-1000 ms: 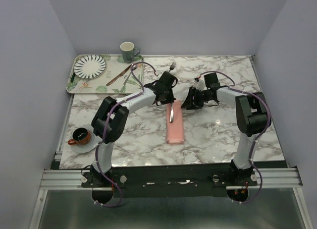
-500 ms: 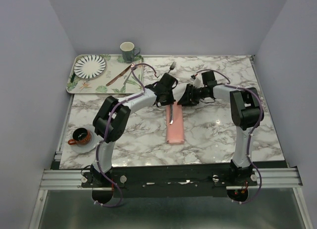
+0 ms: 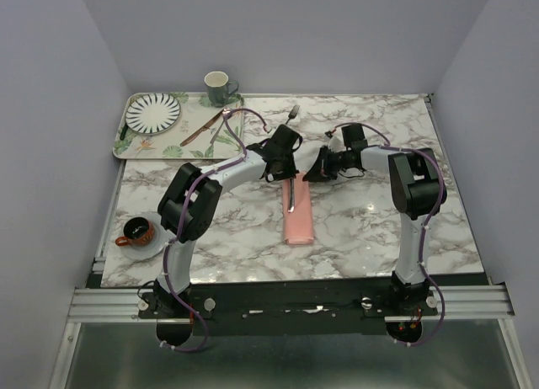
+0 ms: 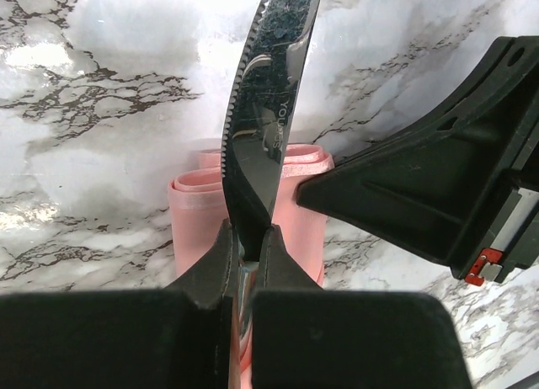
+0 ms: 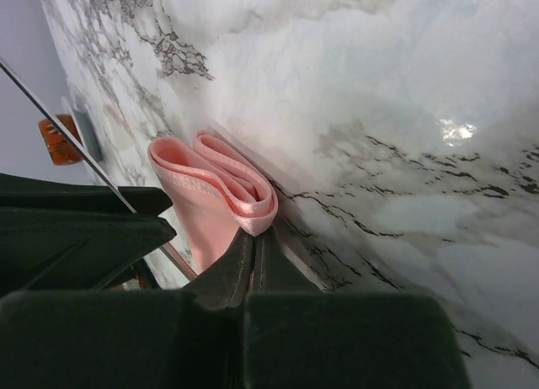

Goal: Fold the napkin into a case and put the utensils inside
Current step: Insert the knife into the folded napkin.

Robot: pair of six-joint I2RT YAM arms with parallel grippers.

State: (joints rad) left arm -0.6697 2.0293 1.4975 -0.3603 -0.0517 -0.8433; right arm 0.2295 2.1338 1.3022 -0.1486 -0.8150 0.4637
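Case point(image 3: 298, 214), salmon-pink and folded narrow, lies flat on the marble worktop point(image 3: 370, 229), and both arms are working its far end. Right above that end sits the left gripper point(image 3: 285, 172), fingers point(image 4: 221, 258) pressed hard together on the knife point(image 3: 290, 193). In the left wrist view the gripper point(image 4: 246, 237) pinches the knife point(image 4: 265, 111) low on the blade. The serrated edge faces left and the blade runs out ahead, over the rolled layers of the case point(image 4: 192, 205). The tip leaves the frame at the top, so I can't say where it ends.

Over to the right gripper point(image 3: 312, 174), coming in from the other side, just beside the left one. Its jaws are squeezed fully together. From its own camera the gripper point(image 5: 253, 237) meets exactly at the hemmed corner of the case point(image 5: 206, 191), and it looks to be nipping that top layer. The folds loop open just beyond the fingertips. One dark finger point(image 4: 421, 187) of it shows beside the knife, touching the cloth's edge.

The fork point(image 3: 293, 113) lies alone on the worktop, beyond the left gripper and well apart from the case.

Further out past the left gripper is the tray point(image 3: 152, 145), carrying a striped plate point(image 3: 152, 112) and a brown-handled utensil point(image 3: 200, 130), with a mug point(image 3: 218, 87) at its far corner. Behind that arm, near its base, a cup point(image 3: 135, 231) sits on a saucer point(image 3: 160, 247).
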